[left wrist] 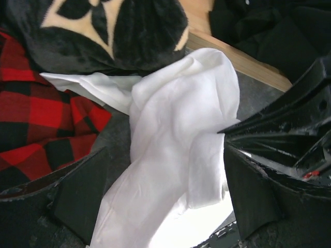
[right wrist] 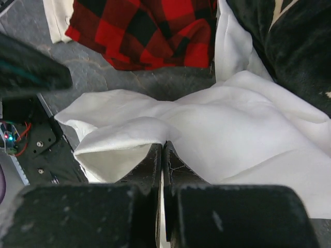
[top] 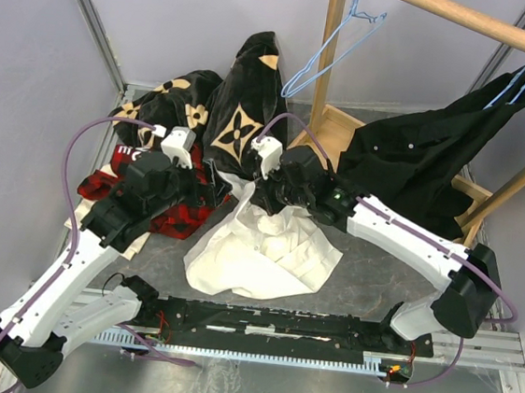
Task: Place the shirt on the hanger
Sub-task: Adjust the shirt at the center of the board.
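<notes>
My right pincer is pressed together on a raised fold of the shirt, I judge to lift it free, while the left pincer hangs spread over its narrow end for a second hold. The shirt lies crumpled mid-worktop beside the plaid shirt, long axis running back to front, narrow end at the back, wide end fanned toward the arm bases. The hanger hangs on the rail, well apart.
</notes>
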### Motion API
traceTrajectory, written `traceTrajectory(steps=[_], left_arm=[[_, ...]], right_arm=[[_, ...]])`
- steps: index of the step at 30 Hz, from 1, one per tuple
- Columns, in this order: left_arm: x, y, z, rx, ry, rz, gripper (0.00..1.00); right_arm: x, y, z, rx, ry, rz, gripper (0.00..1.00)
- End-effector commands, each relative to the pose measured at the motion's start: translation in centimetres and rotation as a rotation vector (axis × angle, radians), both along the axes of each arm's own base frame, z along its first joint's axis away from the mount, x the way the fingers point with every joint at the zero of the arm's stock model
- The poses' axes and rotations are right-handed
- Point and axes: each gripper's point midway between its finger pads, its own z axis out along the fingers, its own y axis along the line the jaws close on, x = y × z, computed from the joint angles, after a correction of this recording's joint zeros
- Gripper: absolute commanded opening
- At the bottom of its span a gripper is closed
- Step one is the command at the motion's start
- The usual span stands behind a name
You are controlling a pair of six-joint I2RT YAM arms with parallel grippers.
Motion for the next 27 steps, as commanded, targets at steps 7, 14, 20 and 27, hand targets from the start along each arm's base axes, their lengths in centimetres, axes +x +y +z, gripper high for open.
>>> traceTrajectory(steps=[7,14,20,27], left_arm=[[-1.6,-4.0,-0.7,-0.116,-0.038,-0.184,0.87],[-2.5,-5.8,-3.1,-0.058,-0.026,-0.207,0.87],[-1.6,-4.1,-5.0,0.083,-0.003,-0.103,0.78],[-0.7,-2.3,-5.7,0.165,0.016,-0.011,0.6]], right_arm=[[2.0,1.6,3.5,0.084,0.006,-0.088,0.0],[2.6,1.7,2.3,0.085,0.062,-0.117,0.0],[2.5,1.7,2.0,0.086,0.074,-0.113,0.0],[2.3,1.8,1.9,0.097,0.083,-0.096,0.0]])
